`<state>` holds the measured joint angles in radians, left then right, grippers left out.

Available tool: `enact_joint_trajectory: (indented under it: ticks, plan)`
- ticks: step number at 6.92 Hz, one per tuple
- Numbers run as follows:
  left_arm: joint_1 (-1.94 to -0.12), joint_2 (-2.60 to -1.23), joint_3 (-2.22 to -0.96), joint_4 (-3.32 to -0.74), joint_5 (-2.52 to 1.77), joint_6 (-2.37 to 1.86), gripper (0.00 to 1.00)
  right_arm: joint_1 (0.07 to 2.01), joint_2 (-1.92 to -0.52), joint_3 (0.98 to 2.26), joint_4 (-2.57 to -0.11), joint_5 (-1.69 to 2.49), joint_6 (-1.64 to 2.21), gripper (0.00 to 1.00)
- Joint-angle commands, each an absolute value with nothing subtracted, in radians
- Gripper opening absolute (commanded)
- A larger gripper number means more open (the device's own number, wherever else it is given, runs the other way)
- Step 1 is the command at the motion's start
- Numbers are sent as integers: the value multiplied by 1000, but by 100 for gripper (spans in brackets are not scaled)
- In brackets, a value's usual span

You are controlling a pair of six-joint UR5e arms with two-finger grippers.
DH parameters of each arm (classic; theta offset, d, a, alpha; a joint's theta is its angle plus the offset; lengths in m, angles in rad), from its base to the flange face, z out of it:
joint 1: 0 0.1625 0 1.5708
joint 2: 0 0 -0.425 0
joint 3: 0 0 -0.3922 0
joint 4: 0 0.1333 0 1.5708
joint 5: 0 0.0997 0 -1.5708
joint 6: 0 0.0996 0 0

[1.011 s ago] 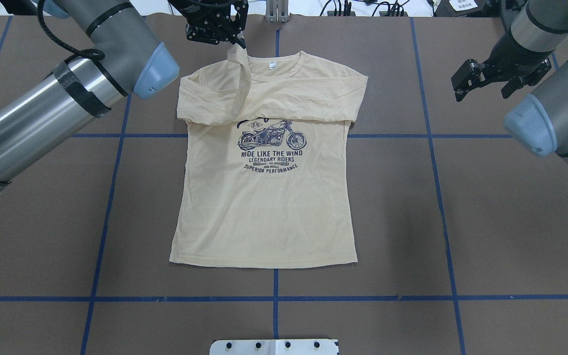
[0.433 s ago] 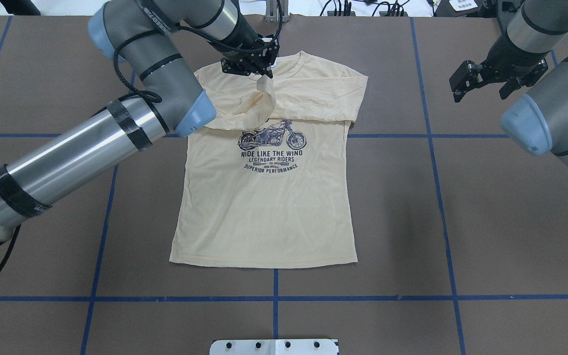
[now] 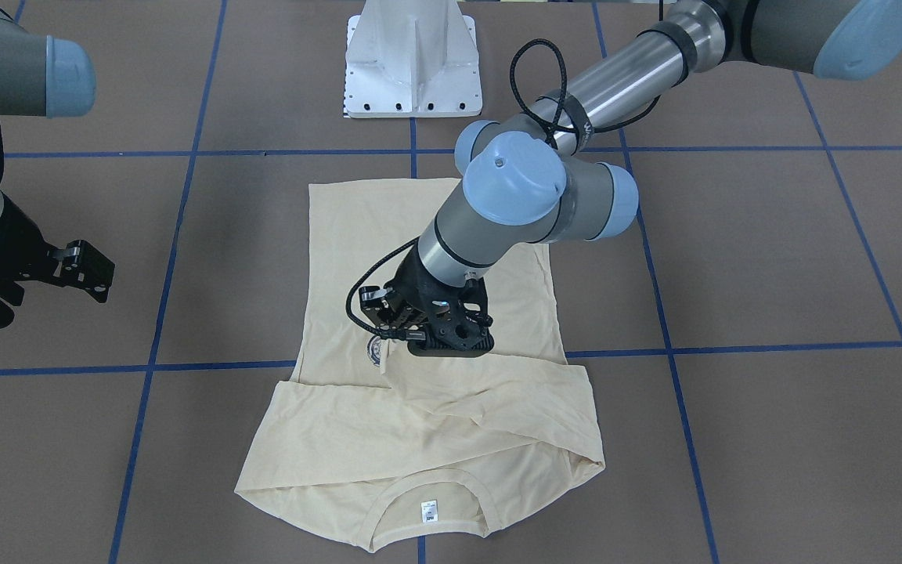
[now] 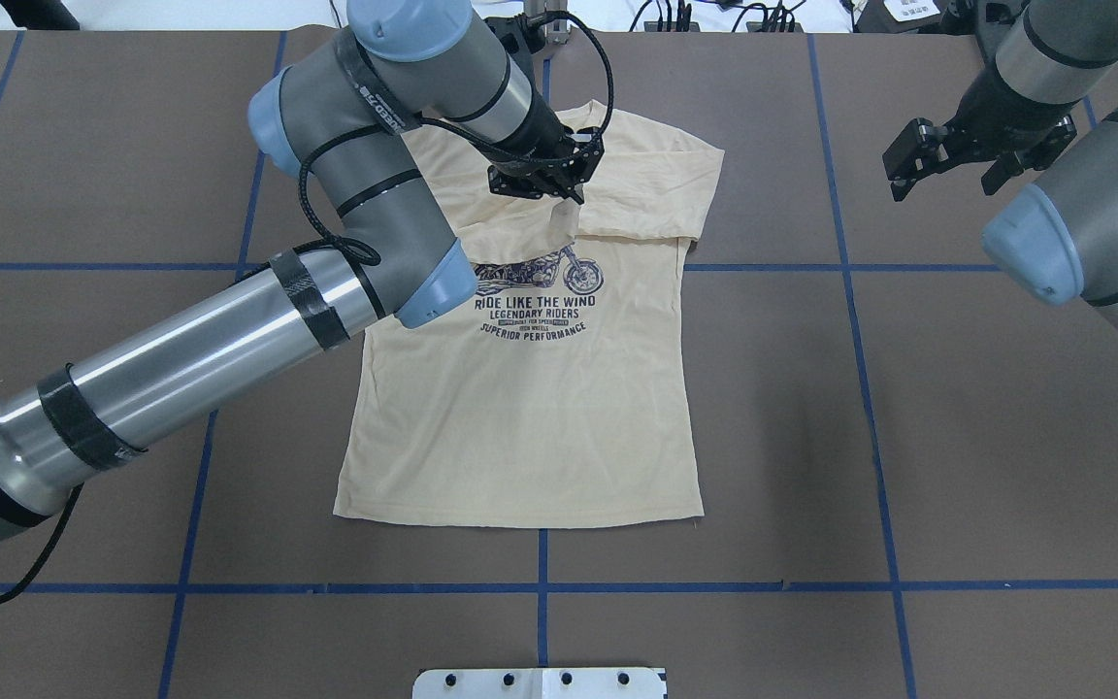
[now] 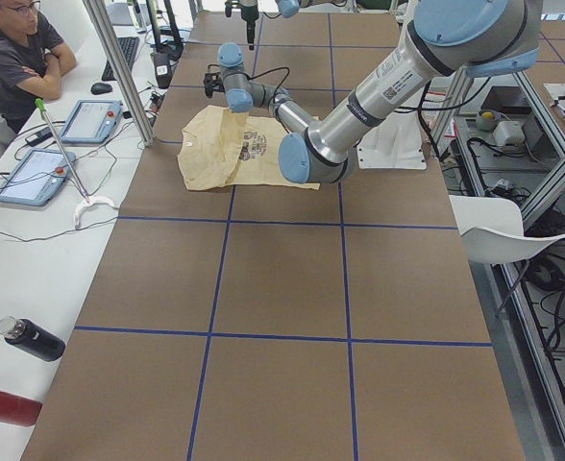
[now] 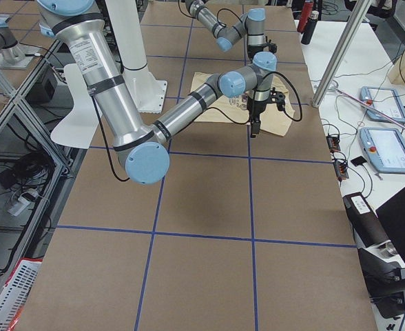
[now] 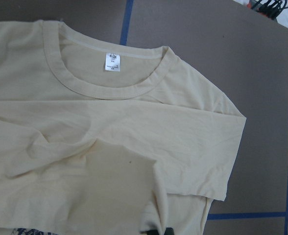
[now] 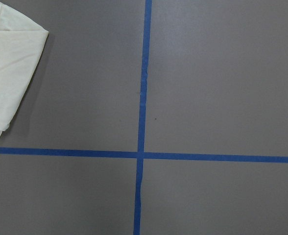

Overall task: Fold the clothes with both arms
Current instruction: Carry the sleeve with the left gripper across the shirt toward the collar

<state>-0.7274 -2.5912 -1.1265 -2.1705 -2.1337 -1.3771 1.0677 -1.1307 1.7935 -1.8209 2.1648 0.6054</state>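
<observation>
The cream T-shirt (image 4: 520, 408) lies front up on the table, with its navy motorcycle print (image 4: 535, 282) partly covered by folded sleeves. My left gripper (image 4: 571, 192) is over the chest, shut on a sleeve end (image 4: 564, 221) that hangs below it. From the front, the same gripper (image 3: 396, 341) pinches that sleeve just above the folded sleeves. The left wrist view shows the collar and white label (image 7: 113, 61), with the held sleeve (image 7: 119, 191) below them. My right gripper (image 4: 947, 173) hovers open and empty beyond the shirt's right shoulder. Only a shoulder corner (image 8: 9, 58) shows in the right wrist view.
Blue tape lines (image 4: 540, 586) divide the brown table into squares. The white pedestal base (image 3: 413, 59) stands at the robot's edge. A person (image 5: 18, 58) sits at a side table with tablets (image 5: 90, 120), and bottles (image 5: 28, 338) lie nearer that camera.
My left arm has carried the sleeve end from the collar's far left rightward and nearer across the chest. The sleeve now drapes over the print's top. The right gripper has barely moved.
</observation>
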Motion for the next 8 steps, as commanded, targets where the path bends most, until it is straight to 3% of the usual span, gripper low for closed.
enact_joint_trajectory:
  ticks: [1, 4, 5, 6, 8]
  plan:
    - [-704, -2600, -1124, -2184, -2114, -1378, 0, 1068, -1131, 1793, -1819, 2166, 606, 100]
    - [-704, -2608, -1029, -2333, -2071, -1373, 0, 1068, -1131, 1793, -1819, 2186, 612, 100]
    - [-703, -2606, -1028, -2336, -2065, -1374, 60, 1068, -1131, 1793, -1819, 2186, 612, 100]
    - [-681, -2600, -1028, -2385, -2027, -1373, 100, 1068, -1129, 1793, -1819, 2186, 614, 100]
    - [-666, -2603, -1035, -2405, -1988, -1374, 100, 1068, -1129, 1787, -1818, 2186, 612, 100]
